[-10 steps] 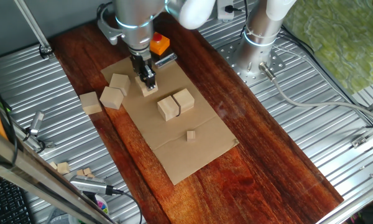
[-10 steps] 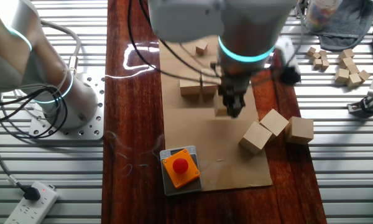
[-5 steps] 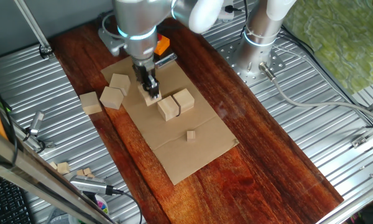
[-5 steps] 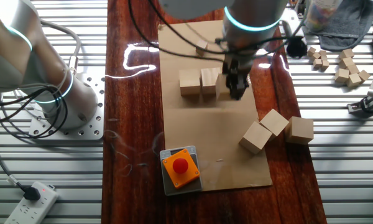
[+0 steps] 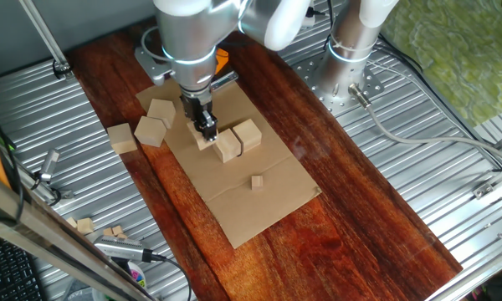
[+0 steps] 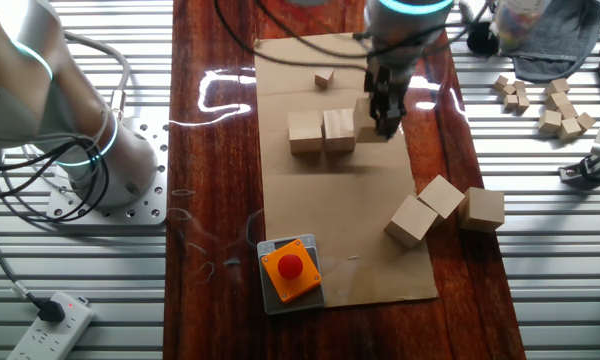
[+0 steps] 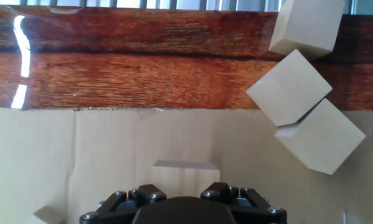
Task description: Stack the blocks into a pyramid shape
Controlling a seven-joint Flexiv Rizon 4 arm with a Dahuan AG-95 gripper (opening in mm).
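Two blocks stand side by side on the cardboard sheet. My gripper is shut on a third block, held low in line with that pair, right beside the nearer one. Whether it rests on the cardboard I cannot tell. Three loose blocks lie clustered at the cardboard's edge. In the hand view the gripper sits at the bottom edge with the held block just ahead of it.
A tiny wooden cube lies on the cardboard. The orange box with a button sits at one end of the sheet. Small cubes lie on the metal table, and the arm's base stands alongside.
My gripper has carried the block across the cardboard, away from the orange box, up beside the pair of blocks. The other blocks have not moved.
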